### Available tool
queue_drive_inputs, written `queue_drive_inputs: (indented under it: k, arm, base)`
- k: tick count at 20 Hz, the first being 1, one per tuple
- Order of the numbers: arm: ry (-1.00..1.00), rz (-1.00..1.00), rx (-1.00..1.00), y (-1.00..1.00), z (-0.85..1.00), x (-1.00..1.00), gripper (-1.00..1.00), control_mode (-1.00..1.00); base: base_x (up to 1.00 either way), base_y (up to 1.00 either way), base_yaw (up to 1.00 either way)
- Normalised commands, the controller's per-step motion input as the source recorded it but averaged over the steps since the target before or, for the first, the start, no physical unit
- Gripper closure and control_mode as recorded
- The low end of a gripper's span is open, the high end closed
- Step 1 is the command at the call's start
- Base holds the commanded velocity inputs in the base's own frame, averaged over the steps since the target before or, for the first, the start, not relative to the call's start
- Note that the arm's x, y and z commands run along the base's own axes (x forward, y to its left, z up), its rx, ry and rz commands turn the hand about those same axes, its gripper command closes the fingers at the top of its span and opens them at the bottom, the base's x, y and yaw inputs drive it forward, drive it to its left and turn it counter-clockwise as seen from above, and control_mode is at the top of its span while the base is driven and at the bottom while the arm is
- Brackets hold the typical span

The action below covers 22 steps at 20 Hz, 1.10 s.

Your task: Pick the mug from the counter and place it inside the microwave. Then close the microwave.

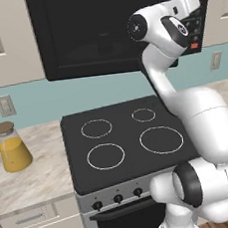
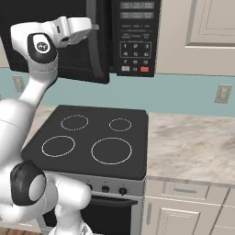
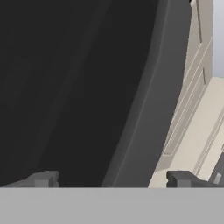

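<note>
The black microwave [image 1: 92, 33] hangs above the stove, its keypad panel [image 2: 135, 46] on the right. Its dark door [image 2: 69, 59] stands slightly out from that panel. My gripper [image 2: 93, 27] is high up against the door, by the long vertical handle [image 2: 95, 55]. In the hand view the gripper [image 3: 113, 179] is open, and the grey handle [image 3: 153, 96] runs between its two fingertips [image 3: 43, 178]. The mug is out of view, and the dark door hides the microwave's inside. The beige marble counter [image 2: 193, 147] lies on both sides of the stove.
A black glass stovetop [image 1: 128, 134] with white rings sits right under the microwave. A cork-topped flask of orange liquid [image 1: 12, 147] stands on the counter [image 1: 37, 170] at the left. Cream cabinets [image 2: 202, 32] flank the microwave. Wall outlets [image 2: 223, 93] sit on the blue backsplash.
</note>
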Motion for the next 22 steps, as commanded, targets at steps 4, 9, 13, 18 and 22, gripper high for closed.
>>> queue_drive_inputs:
  k: [4, 9, 13, 18, 22]
  arm:
    - [0.0, 0.0, 0.0, 0.0, 0.0, 0.39, -1.0, -1.0]
    - [0.0, 0.0, 0.0, 0.0, 0.0, 0.41, -1.0, -1.0]
    - [0.0, 0.0, 0.0, 0.0, 0.0, 0.39, -1.0, -1.0]
    - [0.0, 0.0, 0.0, -0.09, 0.0, 0.38, -1.0, -1.0]
    - [0.0, 0.06, 0.03, -0.25, 0.0, 0.44, -1.0, -1.0]
  base:
    - [0.0, 0.0, 0.0]
    - [0.0, 0.0, 0.0]
    - [0.0, 0.0, 0.0]
    - [0.0, 0.0, 0.0]
    - [0.0, 0.0, 0.0]
